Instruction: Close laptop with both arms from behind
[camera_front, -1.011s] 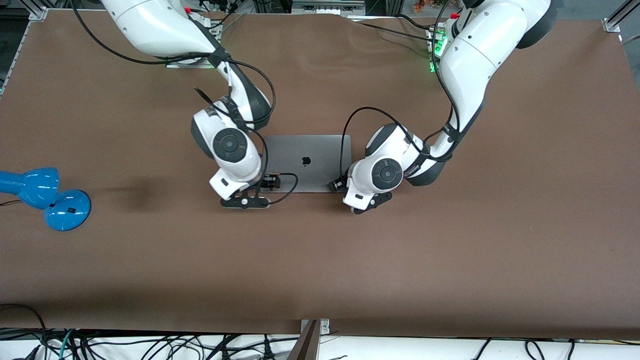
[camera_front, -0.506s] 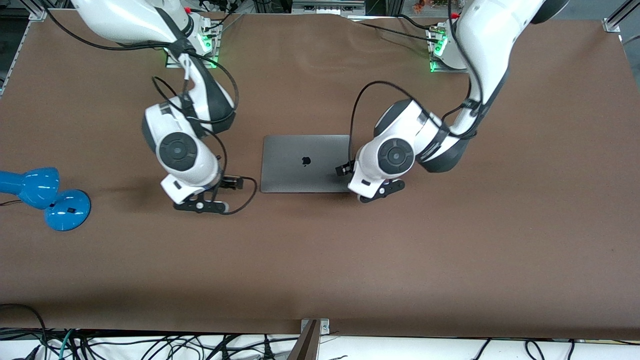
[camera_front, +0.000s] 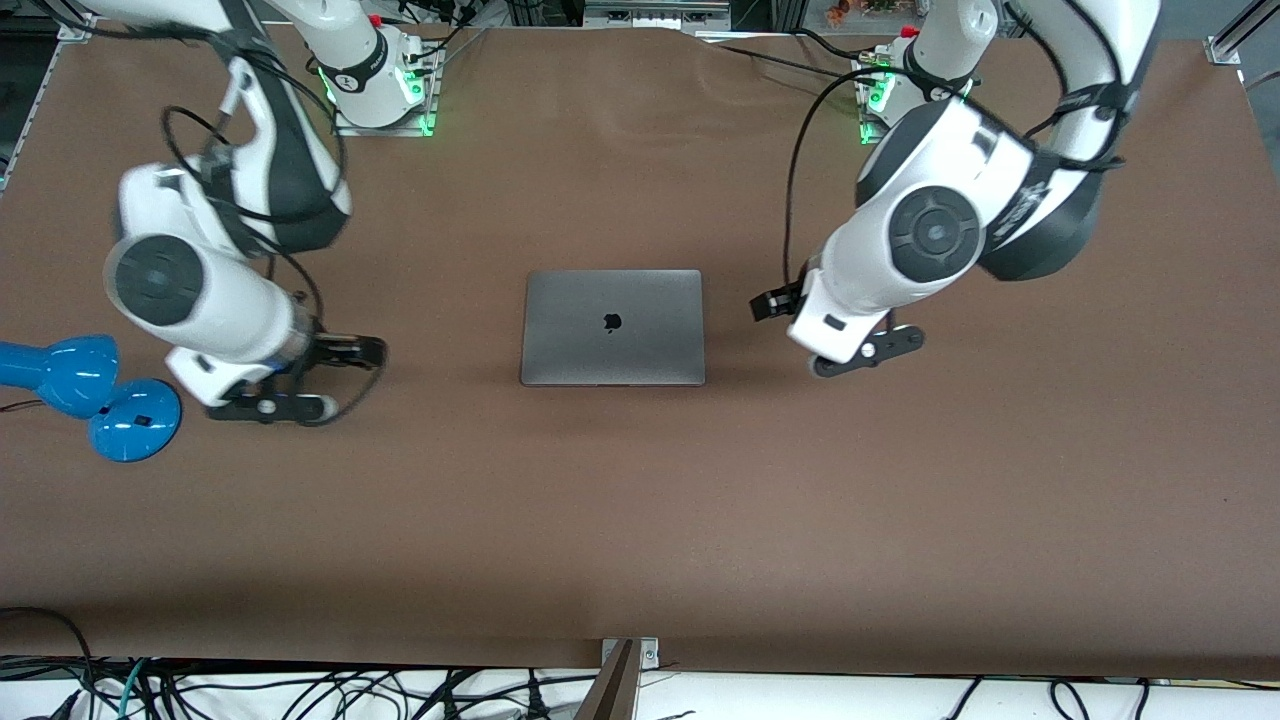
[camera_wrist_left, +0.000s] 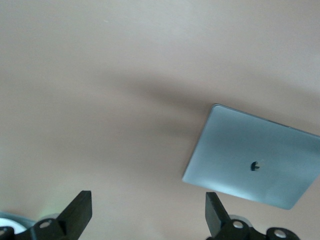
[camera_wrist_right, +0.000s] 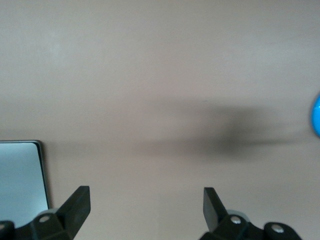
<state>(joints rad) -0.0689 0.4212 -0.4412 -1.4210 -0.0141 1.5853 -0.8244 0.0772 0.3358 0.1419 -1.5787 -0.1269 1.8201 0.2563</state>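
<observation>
The laptop (camera_front: 612, 327) lies flat in the middle of the table (camera_front: 640, 520), its lid fully down with the dark logo facing up, so to my judgement the closing itself is done and no part of the screen or keyboard shows. Its long axis runs along the table, from the right arm's end toward the left arm's end. The left gripper (camera_wrist_left: 148, 216) hangs over bare table beside the laptop, toward the left arm's end, and its jaws stand wide apart with nothing between them; in the left wrist view the laptop's corner and logo are seen off to one side of the fingers, not between them. The right gripper (camera_wrist_right: 146, 214) hangs over bare table toward the right arm's end, also spread apart and empty, between the laptop and the blue lamp (camera_front: 90, 390). From the front view the left gripper seems closer to the laptop than the right one, which is well apart from it. Neither gripper touches the lid. If any move is left, it is probably only to carry both arms away.
</observation>
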